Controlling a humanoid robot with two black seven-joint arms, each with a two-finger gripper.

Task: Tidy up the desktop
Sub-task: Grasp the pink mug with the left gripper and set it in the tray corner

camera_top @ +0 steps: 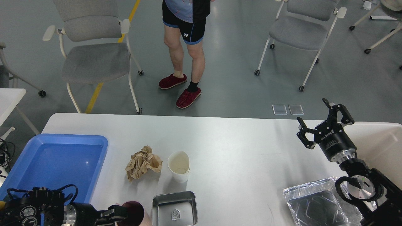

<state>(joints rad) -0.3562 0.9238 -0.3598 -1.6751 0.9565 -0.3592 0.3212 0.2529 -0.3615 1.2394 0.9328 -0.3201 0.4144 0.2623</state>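
The white desktop (238, 150) carries a crumpled brown paper (143, 162), a white paper cup (179, 166), a small steel tray (175, 208), a foil tray (320, 204) and a dark red cup (134, 211) at the front edge. My left gripper (121, 216) reaches in from the lower left; its fingers have narrowed against the dark red cup's left side, and the lower finger is partly cut off by the view's edge. My right gripper (311, 110) is open and empty, raised over the desktop's far right.
A blue plastic tray (72, 137) sits at the left and a cream-white bin (380, 138) at the right edge. A person in red slippers (187, 97) stands beyond the far edge, between grey chairs (94, 59).
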